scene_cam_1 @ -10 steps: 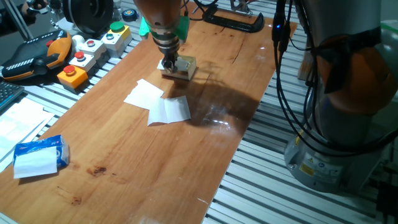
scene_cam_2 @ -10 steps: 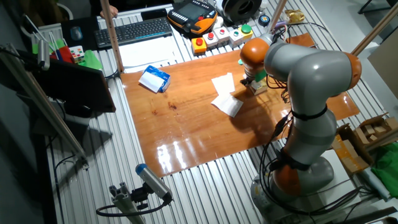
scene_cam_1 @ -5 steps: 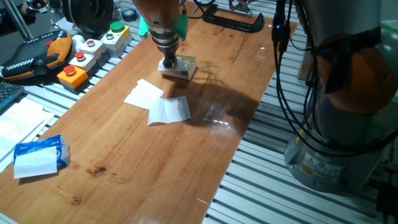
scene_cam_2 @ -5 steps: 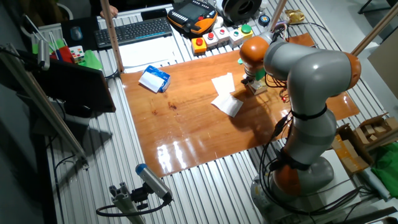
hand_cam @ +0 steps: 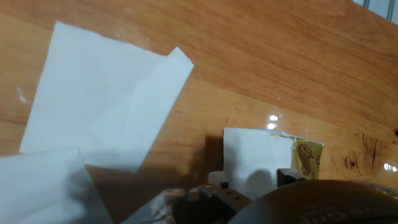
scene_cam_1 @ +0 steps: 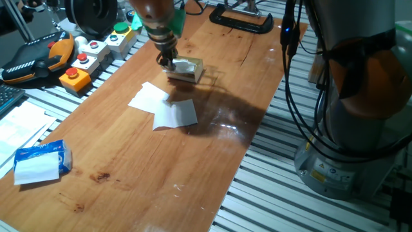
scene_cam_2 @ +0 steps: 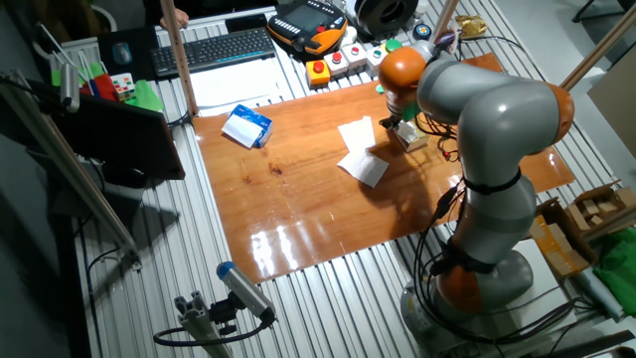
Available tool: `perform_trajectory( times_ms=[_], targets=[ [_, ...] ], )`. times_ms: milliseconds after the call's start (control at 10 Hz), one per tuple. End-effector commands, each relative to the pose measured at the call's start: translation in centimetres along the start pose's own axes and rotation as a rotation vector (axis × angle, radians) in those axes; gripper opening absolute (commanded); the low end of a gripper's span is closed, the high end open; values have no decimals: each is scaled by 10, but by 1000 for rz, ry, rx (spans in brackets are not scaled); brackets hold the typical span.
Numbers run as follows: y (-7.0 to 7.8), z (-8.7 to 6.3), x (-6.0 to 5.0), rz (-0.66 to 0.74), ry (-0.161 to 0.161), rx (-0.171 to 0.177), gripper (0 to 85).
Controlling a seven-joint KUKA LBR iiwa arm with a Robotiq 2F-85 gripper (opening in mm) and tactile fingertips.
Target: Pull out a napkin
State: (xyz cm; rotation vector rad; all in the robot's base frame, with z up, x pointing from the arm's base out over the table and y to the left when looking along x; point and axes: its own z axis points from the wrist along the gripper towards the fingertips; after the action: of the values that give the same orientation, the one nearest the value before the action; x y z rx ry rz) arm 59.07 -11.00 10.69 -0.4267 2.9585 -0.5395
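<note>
Two flat white sheets (scene_cam_1: 163, 106), one box (scene_cam_1: 187, 69), one blue packet (scene_cam_1: 41, 161).

Gripper (scene_cam_1: 167, 62) grip on napkin (hand_cam: 252, 163) unclear

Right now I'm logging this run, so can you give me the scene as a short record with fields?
gripper: low at the box's left edge, jaw state unclear
box: tan, on the table's far half
napkin: white, close before the gripper in the hand view
flat sheets: two, overlapping, near the box
blue packet: near left table edge
</note>
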Motion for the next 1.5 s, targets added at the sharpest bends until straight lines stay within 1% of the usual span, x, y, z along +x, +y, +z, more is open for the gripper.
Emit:
perform_trajectory(
  times_ms=[0,300,400,500,600,800,1000,1200,1400],
  targets=[
    [2,2,-1,4,-5,4,503],
    [6,15,-3,14,-30,12,523],
    [8,20,-4,15,-42,20,530],
    [7,26,-4,10,-47,26,530],
    [6,31,-3,3,-54,23,530],
    [4,37,-1,-11,-70,35,530],
    [0,38,-1,-30,-72,40,507],
    [-2,38,-1,-54,-73,44,390],
    [-2,37,-2,-80,-74,46,153]
  ],
)
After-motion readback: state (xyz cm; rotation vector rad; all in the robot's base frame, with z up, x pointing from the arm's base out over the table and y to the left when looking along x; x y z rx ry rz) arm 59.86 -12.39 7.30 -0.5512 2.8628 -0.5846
